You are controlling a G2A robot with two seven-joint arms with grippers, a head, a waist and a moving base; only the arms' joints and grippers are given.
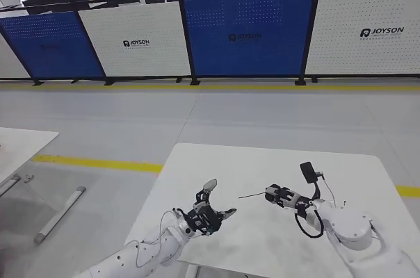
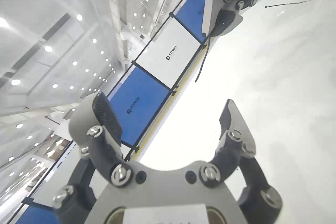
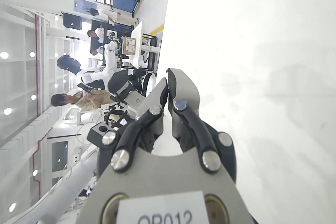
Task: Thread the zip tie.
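One zip tie [image 1: 252,195] [image 2: 202,64] is held by one end over the middle of the tabletop [image 1: 265,163]. Its long axis runs roughly along the near edge, and its free tip points toward the left edge and the left gripper [image 1: 219,201] [image 2: 164,104]. The right gripper [image 1: 271,193] [image 2: 208,34] [image 3: 167,86] is clamped narrow on the tie, while the left gripper stands wide and holds nothing, just short of the free tip and nearer the near edge, so it is judged the closer arm to receive that end. Count: two grippers, one held tie, and one further thin dark strip [image 2: 290,3] lying on the tabletop beyond the right gripper; whether this is a second tie cannot be told.
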